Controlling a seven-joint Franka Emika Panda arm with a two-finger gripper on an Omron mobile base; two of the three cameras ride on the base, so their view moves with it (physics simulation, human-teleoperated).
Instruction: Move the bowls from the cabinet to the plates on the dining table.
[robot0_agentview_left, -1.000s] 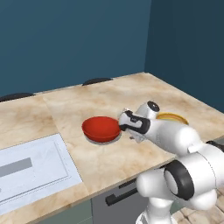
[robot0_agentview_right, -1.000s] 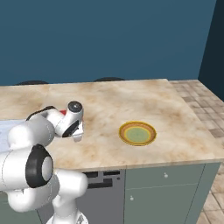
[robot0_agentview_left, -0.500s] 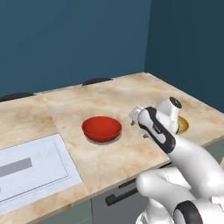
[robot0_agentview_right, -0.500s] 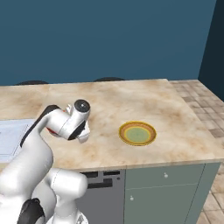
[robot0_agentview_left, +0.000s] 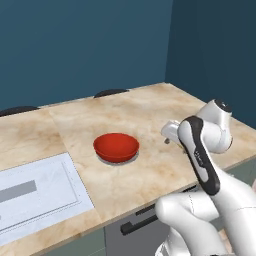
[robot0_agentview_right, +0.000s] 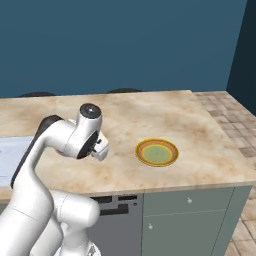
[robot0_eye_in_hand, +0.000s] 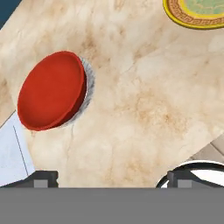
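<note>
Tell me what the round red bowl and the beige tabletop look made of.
The round red bowl: probably glazed ceramic or plastic, judging by its uniform glossy colour and soft sheen. The beige tabletop: marble-like stone or laminate, with brown veining and a smooth, low-gloss surface.

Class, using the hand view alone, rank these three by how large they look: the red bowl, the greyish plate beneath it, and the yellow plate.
1. Red bowl, largest.
2. Greyish plate, mostly hidden under the bowl, a thin rim showing.
3. Yellow plate, cut off by the frame's edge, so its rank against the greyish plate is unsure.
</note>
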